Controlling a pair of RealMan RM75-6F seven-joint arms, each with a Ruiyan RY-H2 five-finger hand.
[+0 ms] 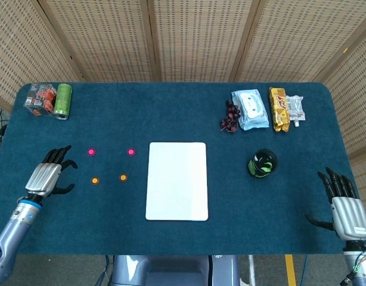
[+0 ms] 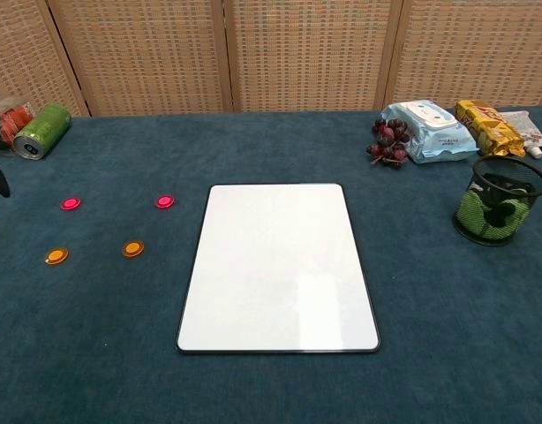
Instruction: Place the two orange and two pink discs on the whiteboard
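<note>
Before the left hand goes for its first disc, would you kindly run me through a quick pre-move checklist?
1. Whiteboard bare and flat on the table: ok.
2. Both pink discs and both orange discs lie left of the board, apart from one another: ok.
3. Left hand holds nothing, fingers apart, beside the discs: ok.
4. Right hand open at the table's right edge, far from the discs: ok.
5. No disc on the board yet: ok.

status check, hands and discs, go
Left robot hand open beside discs. Right robot hand open, far side. Four small round discs off white rectangular whiteboard. Path clear.
</note>
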